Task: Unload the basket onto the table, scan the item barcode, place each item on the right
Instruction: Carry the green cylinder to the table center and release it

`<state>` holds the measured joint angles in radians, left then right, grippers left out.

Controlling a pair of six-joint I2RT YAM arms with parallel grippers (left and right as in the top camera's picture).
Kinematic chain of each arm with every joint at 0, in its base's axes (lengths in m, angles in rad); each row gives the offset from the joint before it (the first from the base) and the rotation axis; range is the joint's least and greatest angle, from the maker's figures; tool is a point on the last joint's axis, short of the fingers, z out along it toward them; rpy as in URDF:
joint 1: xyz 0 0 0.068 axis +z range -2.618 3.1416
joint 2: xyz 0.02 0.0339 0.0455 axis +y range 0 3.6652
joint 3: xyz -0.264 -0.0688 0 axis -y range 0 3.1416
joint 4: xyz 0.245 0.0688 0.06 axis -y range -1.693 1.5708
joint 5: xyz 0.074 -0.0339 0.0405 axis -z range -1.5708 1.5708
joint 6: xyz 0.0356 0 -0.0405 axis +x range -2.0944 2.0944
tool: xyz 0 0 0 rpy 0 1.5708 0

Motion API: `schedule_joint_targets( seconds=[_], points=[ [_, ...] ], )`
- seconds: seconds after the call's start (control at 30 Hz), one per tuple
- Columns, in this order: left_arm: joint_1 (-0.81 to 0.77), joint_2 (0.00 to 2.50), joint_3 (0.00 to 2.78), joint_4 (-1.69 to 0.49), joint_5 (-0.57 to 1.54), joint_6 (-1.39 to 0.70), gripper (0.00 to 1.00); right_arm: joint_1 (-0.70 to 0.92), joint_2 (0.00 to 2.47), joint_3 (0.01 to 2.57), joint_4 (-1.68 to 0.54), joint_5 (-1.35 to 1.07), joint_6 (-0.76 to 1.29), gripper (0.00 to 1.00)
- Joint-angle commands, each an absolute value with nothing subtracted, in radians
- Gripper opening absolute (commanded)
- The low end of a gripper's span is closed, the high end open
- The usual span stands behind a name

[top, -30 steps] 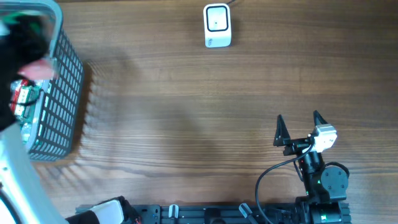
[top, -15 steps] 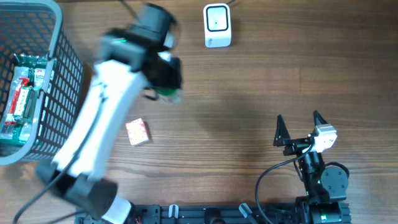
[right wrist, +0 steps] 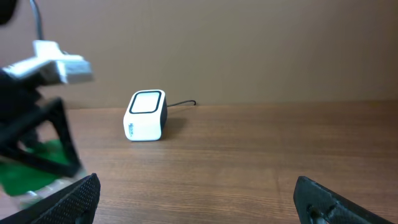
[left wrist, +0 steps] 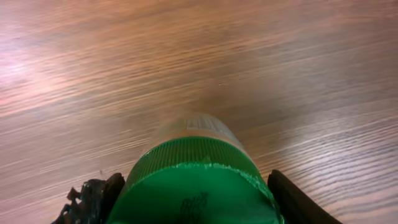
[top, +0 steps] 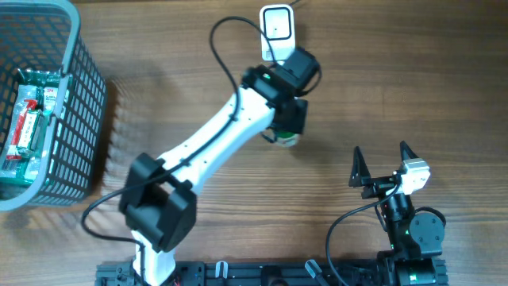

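Swinging out of the basket (top: 79, 95) and across the desk (top: 413, 71) within the last second, my left fingers (top: 289, 127) now hang just short of the scanner (top: 277, 32). They are closed about halfway on a green-capped bottle (left wrist: 196, 180) (near the scanner's front, not touching it). By my judgement the carry is mostly done, and what remains is setting the bottle down on the desk and letting it go.

My right fingers (top: 382, 155) have not stirred and are splayed wide and empty at the near edge.

The overhead view gives the layout, with my arm stretched diagonally and the basket far left with packets inside. My left wrist view shows the grip, with the cap filling the frame between both finger tips, though I can read no barcode there. The right wrist view adds the scanner's side, with its window tilted upward and the green bottle blurred at the left edge.
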<state>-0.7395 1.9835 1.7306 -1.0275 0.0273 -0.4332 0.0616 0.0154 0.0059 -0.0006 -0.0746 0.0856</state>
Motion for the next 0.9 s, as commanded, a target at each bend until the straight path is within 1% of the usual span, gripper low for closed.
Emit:
schedule_joint_targets(
  seconds=[0.0, 0.17, 0.2, 0.27, 0.3, 0.37, 0.4, 0.43, 0.47, 0.5, 0.67, 0.87],
  points=[
    [-0.801, 2.054, 1.731, -0.995, 0.005, -0.529, 0.47, 0.056, 0.007, 0.005, 0.002, -0.076, 0.081, 1.00],
    [-0.869, 2.109, 1.731, -0.956, -0.112, -0.646, 0.40, 0.056, 0.007, 0.005, 0.003, -0.076, 0.081, 1.00],
    [-0.888, 2.116, 1.731, -0.945, -0.118, -0.674, 0.37, 0.056, 0.007, 0.005, 0.003, -0.076, 0.081, 1.00],
    [-0.904, 2.117, 1.731, -0.927, -0.118, -0.691, 0.36, 0.056, 0.007, 0.005, 0.003, -0.076, 0.081, 1.00],
    [-0.910, 2.117, 1.731, -0.914, -0.118, -0.693, 0.43, 0.056, 0.007, 0.005, 0.003, -0.076, 0.081, 1.00],
    [-0.921, 2.117, 1.731, -0.896, -0.118, -0.693, 0.50, 0.056, 0.007, 0.005, 0.003, -0.076, 0.081, 1.00],
    [-0.926, 2.117, 1.731, -0.890, -0.118, -0.693, 0.61, 0.056, 0.007, 0.005, 0.002, -0.076, 0.081, 1.00],
    [-0.930, 2.117, 1.731, -0.890, -0.118, -0.693, 0.79, 0.056, 0.007, 0.005, 0.003, -0.076, 0.081, 1.00],
    [-0.933, 2.117, 1.731, -0.891, -0.113, -0.693, 0.91, 0.056, 0.007, 0.005, 0.003, -0.076, 0.081, 1.00],
    [-0.934, 2.117, 1.731, -0.894, -0.103, -0.693, 0.99, 0.056, 0.007, 0.005, 0.003, -0.076, 0.081, 1.00],
    [-0.929, 2.103, 1.741, -0.894, -0.088, -0.687, 1.00, 0.056, 0.007, 0.005, 0.002, -0.076, 0.081, 1.00],
    [-0.887, 2.024, 1.800, -0.908, -0.107, -0.574, 1.00, 0.056, 0.007, 0.005, 0.003, -0.076, 0.081, 0.99]
  ],
)
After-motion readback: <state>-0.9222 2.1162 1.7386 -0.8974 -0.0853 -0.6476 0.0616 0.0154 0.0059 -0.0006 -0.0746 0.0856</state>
